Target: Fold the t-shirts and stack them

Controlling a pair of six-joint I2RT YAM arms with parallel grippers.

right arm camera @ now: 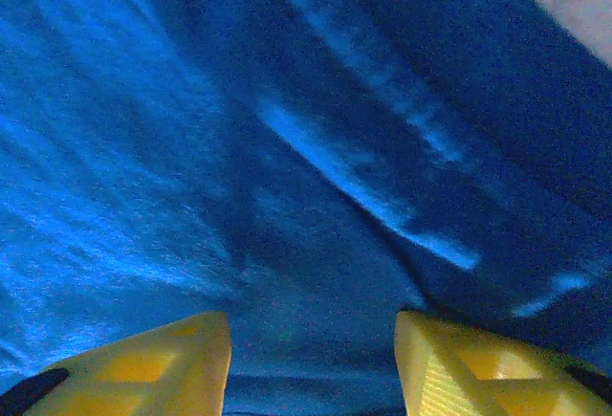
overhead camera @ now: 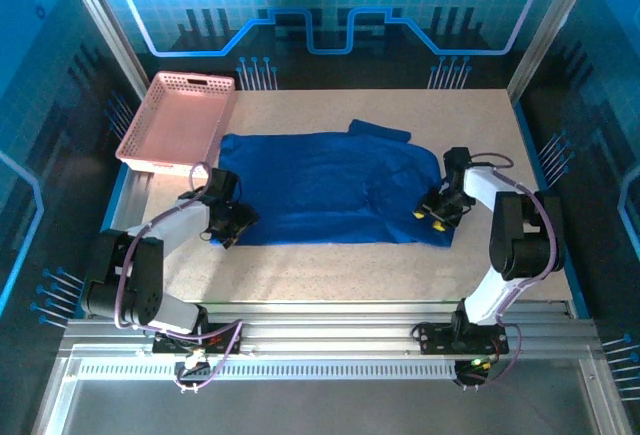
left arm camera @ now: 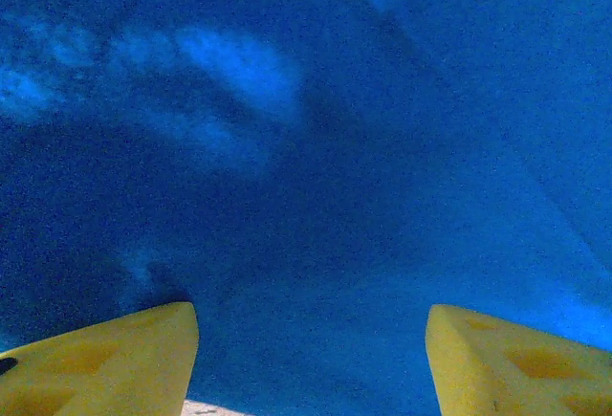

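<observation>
The left end effector point(overhead camera: 232, 225) sits low at the near-left corner of the t-shirt point(overhead camera: 330, 190), its yellow fingers point(left arm camera: 105, 363) spread wide over blue cloth. The right end effector point(overhead camera: 432, 214) sits at the near-right corner, its fingers point(right arm camera: 143, 368) likewise apart above wrinkled fabric. The shirt lies spread across the middle of the surface point(overhead camera: 330, 275). A pink basket point(overhead camera: 180, 120) stands at the far left, just beside the shirt's far-left corner.

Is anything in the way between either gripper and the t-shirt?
Nothing visible. The left gripper is at the left edge of the t-shirt and the right gripper is at its right edge, both open over cloth. The basket sits far left, not between them.
</observation>
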